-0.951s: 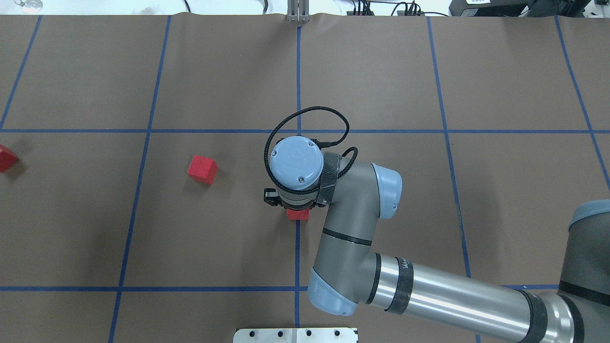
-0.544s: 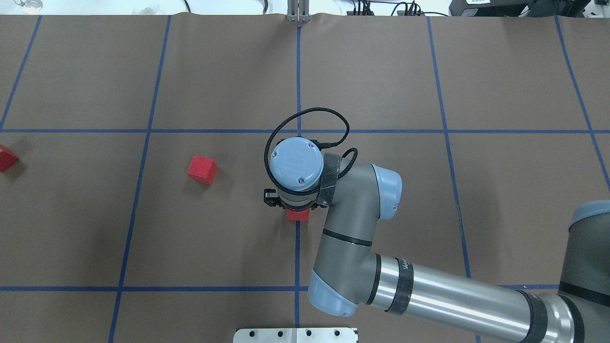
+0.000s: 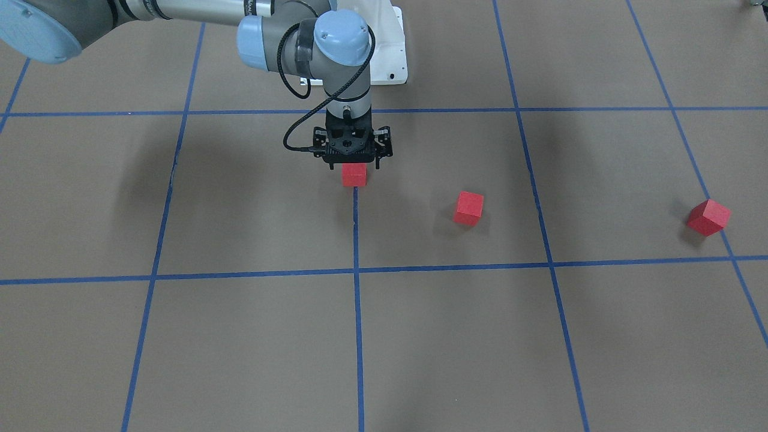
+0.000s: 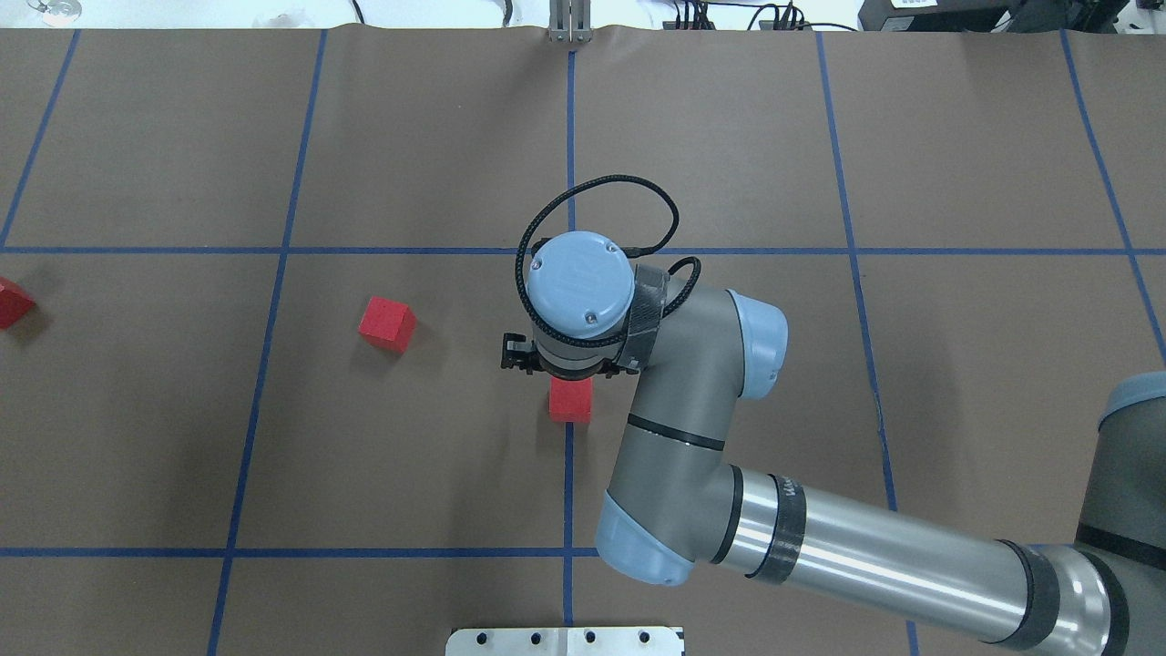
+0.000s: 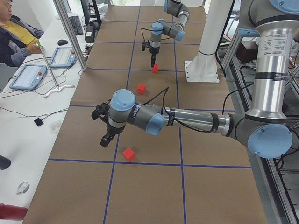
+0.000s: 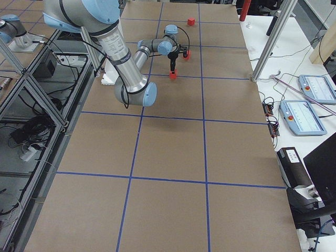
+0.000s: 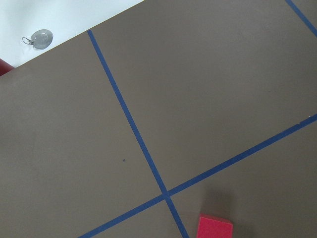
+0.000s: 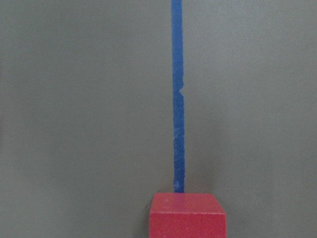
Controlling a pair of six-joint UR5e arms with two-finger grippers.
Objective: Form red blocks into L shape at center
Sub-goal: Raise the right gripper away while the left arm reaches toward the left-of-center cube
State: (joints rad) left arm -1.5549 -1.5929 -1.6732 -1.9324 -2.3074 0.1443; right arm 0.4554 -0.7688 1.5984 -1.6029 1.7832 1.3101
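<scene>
You are about a third of the way through. One small matte red cube [image 4: 570, 401] sits on the brown paper-covered counter [image 4: 410, 474], square on the blue tape grid line [image 4: 567, 483] that runs through the middle stretch of the counter [image 4: 510, 437], so the first piece of the L looks placed.

The right gripper [image 3: 354, 162] hangs directly over that cube. In the front-facing view its jaws look spread, one black tip on each side of the cube with a gap showing, so I judge the cube to be released rather than pinched.

The other two pieces are left to bring in. The second red cube [image 4: 386, 322] lies in the same grid square, off toward the robot's left and apart from the first. The third red cube [image 4: 11, 302] lies well apart on the counter's left side, turned at an angle to the grid.

The left gripper [image 5: 106, 140] hovers near that third cube. It shows only in the side view, with its jaws spread wide. Both remaining cubes must be set touching the placed one, one in line with it and one turned off at a right angle.

Against the overhead frame a second ago, the right wrist has shifted away from the robot's base and slightly to the right. It covered most of the placed cube then, and now nearly the whole top face shows. None of the three cubes has moved.
</scene>
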